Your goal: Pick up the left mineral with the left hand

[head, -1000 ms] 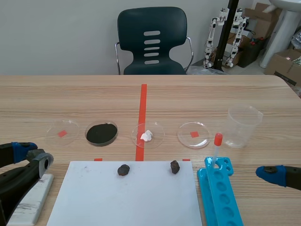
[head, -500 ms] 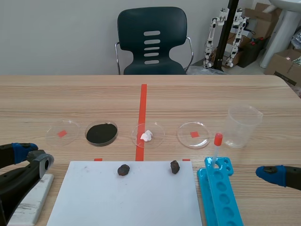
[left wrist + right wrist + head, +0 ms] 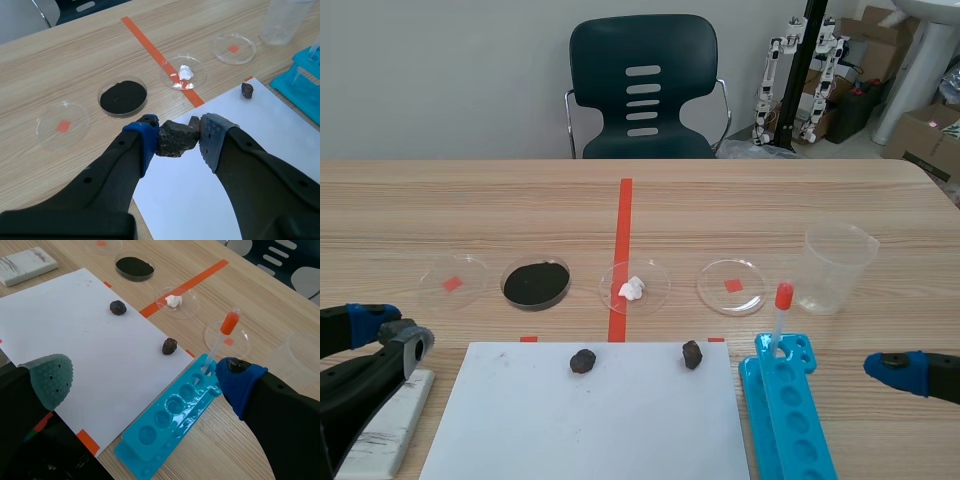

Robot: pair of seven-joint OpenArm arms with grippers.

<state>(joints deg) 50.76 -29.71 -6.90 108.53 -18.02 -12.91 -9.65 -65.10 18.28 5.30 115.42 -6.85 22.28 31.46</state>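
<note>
My left gripper [image 3: 176, 141] is shut on a rough dark grey-brown mineral [image 3: 172, 136], held to the left of the white paper [image 3: 200, 195]. Just beyond it, half hidden by my finger, a small dark mineral [image 3: 194, 120] lies on the paper; in the scene view this is the left mineral [image 3: 583, 361]. The right mineral [image 3: 692, 354] lies near the paper's far edge. In the scene view the left gripper [image 3: 388, 333] hangs at the table's left edge and the held piece shows between its jaws. My right gripper [image 3: 145, 382] is open to the right of the paper.
Beyond the paper stand several petri dishes: one with a red mark [image 3: 452, 280], one with black powder [image 3: 536, 283], one with a white lump [image 3: 633, 287], another marked one [image 3: 732, 286]. A clear beaker [image 3: 838, 266], a blue tube rack [image 3: 786, 410] with a dropper [image 3: 780, 315], and a white slab [image 3: 382, 430] are nearby.
</note>
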